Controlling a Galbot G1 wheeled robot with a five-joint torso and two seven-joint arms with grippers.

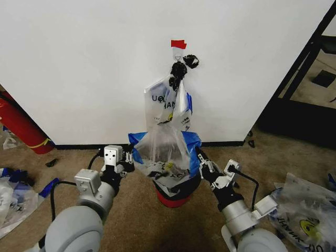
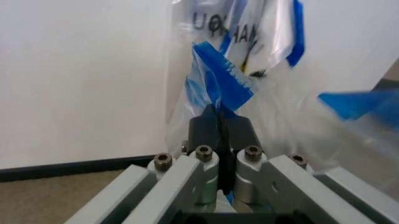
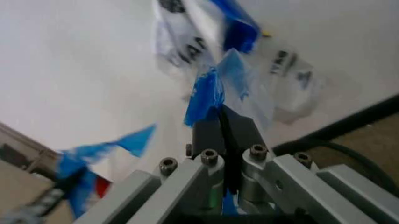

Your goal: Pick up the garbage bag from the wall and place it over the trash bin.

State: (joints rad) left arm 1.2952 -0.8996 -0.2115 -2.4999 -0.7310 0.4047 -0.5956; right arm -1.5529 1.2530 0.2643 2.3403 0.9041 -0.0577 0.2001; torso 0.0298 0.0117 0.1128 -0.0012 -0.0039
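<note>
The garbage bag (image 1: 167, 147), translucent with a blue rim band, is stretched open between my two grippers, right above the trash bin (image 1: 176, 198), whose red base shows under it. My left gripper (image 1: 130, 157) is shut on the rim's left side, and in the left wrist view its fingertips (image 2: 219, 114) pinch the blue band (image 2: 218, 79). On the rim's right side my right gripper (image 1: 202, 160) is shut too, clamped (image 3: 219, 116) on the blue band (image 3: 206, 93). Behind stands the white wall (image 1: 79, 63).
More printed bags (image 1: 170, 102) hang from a wall hook under red tape (image 1: 178, 44), with a black plastic wad (image 1: 181, 65). A red cylinder (image 1: 21, 126) leans at the left. Loose bags lie on the carpet at the left (image 1: 13, 202) and right (image 1: 310, 212). A black frame (image 1: 310, 58) stands at the right.
</note>
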